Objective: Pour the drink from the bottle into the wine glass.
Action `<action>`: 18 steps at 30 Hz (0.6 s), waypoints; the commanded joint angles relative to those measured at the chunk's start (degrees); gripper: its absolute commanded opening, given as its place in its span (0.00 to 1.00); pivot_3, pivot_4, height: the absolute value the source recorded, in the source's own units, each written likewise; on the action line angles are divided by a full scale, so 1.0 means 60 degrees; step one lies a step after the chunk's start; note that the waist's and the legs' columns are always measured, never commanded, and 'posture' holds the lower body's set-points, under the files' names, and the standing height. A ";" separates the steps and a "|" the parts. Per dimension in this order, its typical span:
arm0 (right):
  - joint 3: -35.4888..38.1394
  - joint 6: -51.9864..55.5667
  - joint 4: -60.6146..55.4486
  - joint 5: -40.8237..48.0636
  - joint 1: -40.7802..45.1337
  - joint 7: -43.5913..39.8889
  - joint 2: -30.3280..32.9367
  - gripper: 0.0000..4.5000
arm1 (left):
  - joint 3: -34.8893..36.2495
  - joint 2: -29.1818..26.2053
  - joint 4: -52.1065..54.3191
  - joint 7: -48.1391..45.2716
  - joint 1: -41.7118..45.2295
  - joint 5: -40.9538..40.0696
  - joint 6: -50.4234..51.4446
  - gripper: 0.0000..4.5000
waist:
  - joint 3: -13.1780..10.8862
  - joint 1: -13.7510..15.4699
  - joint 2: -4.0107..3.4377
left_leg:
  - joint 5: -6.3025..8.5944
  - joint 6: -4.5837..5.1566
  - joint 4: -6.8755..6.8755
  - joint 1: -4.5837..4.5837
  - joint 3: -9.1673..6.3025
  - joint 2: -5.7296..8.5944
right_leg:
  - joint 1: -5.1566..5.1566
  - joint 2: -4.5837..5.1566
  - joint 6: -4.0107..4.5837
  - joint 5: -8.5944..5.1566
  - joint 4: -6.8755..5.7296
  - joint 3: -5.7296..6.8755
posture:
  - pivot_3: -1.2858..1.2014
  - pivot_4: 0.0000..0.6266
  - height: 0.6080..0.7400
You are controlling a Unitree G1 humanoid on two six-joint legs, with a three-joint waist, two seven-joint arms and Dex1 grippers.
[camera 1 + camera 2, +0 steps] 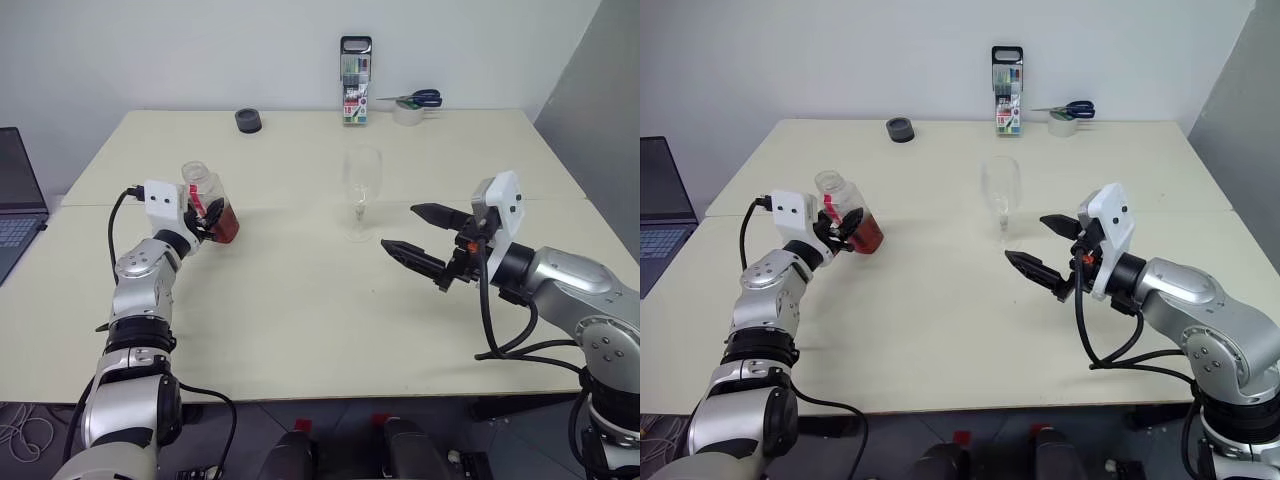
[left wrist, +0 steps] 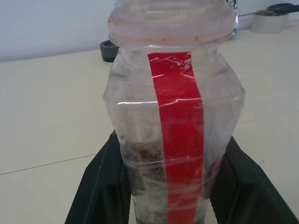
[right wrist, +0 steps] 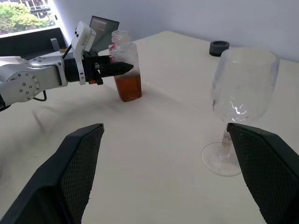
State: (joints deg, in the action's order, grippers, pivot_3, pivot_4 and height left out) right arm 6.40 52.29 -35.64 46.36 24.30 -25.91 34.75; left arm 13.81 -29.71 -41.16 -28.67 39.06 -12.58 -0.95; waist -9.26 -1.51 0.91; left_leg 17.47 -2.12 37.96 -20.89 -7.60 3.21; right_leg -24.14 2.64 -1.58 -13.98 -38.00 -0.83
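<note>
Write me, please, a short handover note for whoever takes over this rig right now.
Left gripper: shut on the bottle, which stands upright on the table, cap off.
Right gripper: open, holding nothing, hovering beside the wine glass.
The drink fills the bottle's lower part; the wine glass stands empty mid-table.
Done: bottle grasped.
Left: lift the bottle, carry it to the glass, tilt and pour, perhaps steadying the glass with the right gripper.
</note>
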 commanded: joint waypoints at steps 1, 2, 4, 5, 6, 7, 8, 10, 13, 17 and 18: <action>0.0011 -0.0365 -0.0253 -0.0095 0.0122 0.0015 -0.0061 1.00 | 0.0022 -0.0104 0.0105 0.0029 0.0265 0.0082 -0.0244 0.39 | 0.0000 0.0000 0.0000 | 0.0000 0.0000 0.0000 0.0000 0.0000 0.0000 | 0.0000 0.0000 0.0000 0.0000 0.0000 0.0000 | 0.52 0.24 1.00; -0.0015 -0.0436 -0.0257 -0.0162 0.0110 0.0017 -0.0067 1.00 | 0.0000 -0.0116 0.0162 0.0063 0.0314 0.0108 -0.0203 0.39 | 0.0000 0.0000 0.0000 | 0.0000 0.0000 0.0000 0.0000 0.0000 0.0000 | 0.0000 0.0000 0.0000 0.0000 0.0000 0.0000 | 0.52 0.24 1.00; -0.0047 -0.0740 -0.0253 -0.0429 0.0105 0.0122 -0.0163 1.00 | -0.0139 -0.0176 0.0372 0.0090 0.0619 0.0231 -0.0103 0.39 | -0.0002 0.0001 0.0004 | 0.0000 0.0000 0.0000 0.0000 -0.0001 0.0000 | 0.0000 0.0000 0.0000 0.0000 -0.0001 0.0000 | 0.52 0.24 1.00; -0.0096 -0.1008 -0.0241 -0.0713 0.0108 0.0207 -0.0214 1.00 | -0.0268 -0.0220 0.0443 0.0069 0.0857 0.0347 -0.0082 0.39 | -0.0008 0.0002 0.0013 | 0.0000 0.0000 0.0001 -0.0003 -0.0004 0.0001 | -0.0002 0.0000 0.0000 0.0000 -0.0001 0.0003 | 0.52 0.24 1.00; -0.0185 -0.1329 -0.0234 -0.1093 0.0110 0.0248 -0.0222 1.00 | -0.0386 -0.0253 0.0466 0.0017 0.1108 0.0448 -0.0070 0.39 | -0.0013 0.0003 0.0022 | 0.0000 0.0000 0.0005 -0.0007 -0.0009 0.0000 | -0.0002 0.0000 0.0000 0.0000 -0.0003 0.0005 | 0.52 0.24 1.00; -0.0262 -0.1555 -0.0226 -0.1370 0.0108 0.0263 -0.0231 1.00 | -0.0457 -0.0275 0.0451 -0.0022 0.1268 0.0510 -0.0071 0.39 | -0.0013 0.0010 0.0025 | -0.0001 0.0000 0.0008 -0.0012 -0.0012 0.0003 | -0.0004 -0.0001 -0.0001 0.0001 -0.0004 0.0007 | 0.52 0.24 1.00; -0.0339 -0.1834 -0.0209 -0.1679 0.0105 0.0282 -0.0244 1.00 | -0.0608 -0.0306 0.0394 -0.0092 0.1533 0.0649 -0.0104 0.39 | -0.0013 0.0019 0.0028 | -0.0001 0.0000 0.0011 -0.0014 -0.0012 0.0007 | -0.0004 -0.0001 -0.0002 0.0001 -0.0003 0.0011 | 0.52 0.24 1.00; -0.0389 -0.2213 -0.0132 -0.2054 0.0108 0.0407 -0.0404 1.00 | -0.0878 -0.0320 0.0240 -0.0347 0.2052 0.0844 -0.0216 0.39 | -0.0014 0.0021 0.0030 | -0.0001 0.0000 0.0012 -0.0017 -0.0011 0.0015 | -0.0004 0.0000 -0.0003 0.0002 0.0002 0.0011 | 0.52 0.24 1.00; -0.0424 -0.2684 -0.0006 -0.2452 0.0220 0.0497 -0.0615 1.00 | -0.1305 -0.0273 -0.0223 -0.0779 0.3010 0.1161 -0.0415 0.39 | -0.0014 0.0017 0.0031 | -0.0001 -0.0001 0.0009 -0.0017 -0.0006 0.0018 | -0.0006 0.0001 -0.0006 0.0000 0.0004 0.0010 | 0.52 0.24 1.00; -0.0388 -0.3008 0.0126 -0.2649 0.0283 0.0610 -0.0986 1.00 | -0.1945 -0.0250 -0.1140 -0.1346 0.4085 0.1734 -0.1182 0.39 | -0.0014 -0.0010 0.0031 | -0.0001 -0.0001 0.0007 -0.0017 -0.0003 0.0018 | -0.0010 -0.0001 -0.0006 0.0001 0.0002 0.0010 | 0.52 0.24 1.00; -0.0381 -0.3088 0.0147 -0.2676 0.0280 0.0622 -0.1092 1.00 | -0.2108 -0.0242 -0.1335 -0.1453 0.4290 0.1900 -0.1415 0.39 | -0.0014 -0.0028 0.0031 | -0.0001 -0.0001 0.0004 -0.0014 -0.0001 0.0018 | -0.0010 -0.0001 -0.0006 0.0001 0.0000 0.0008 | 0.52 0.24 1.00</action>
State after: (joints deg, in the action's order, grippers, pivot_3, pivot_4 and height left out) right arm 3.23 35.61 -33.87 30.45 25.11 -22.54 28.69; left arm 2.11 -30.59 -48.65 -36.18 62.32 -2.75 -5.98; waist -9.34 -1.68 1.09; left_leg 17.47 -2.12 37.96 -20.97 -7.60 3.31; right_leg -24.20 2.62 -1.61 -13.98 -38.00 -0.80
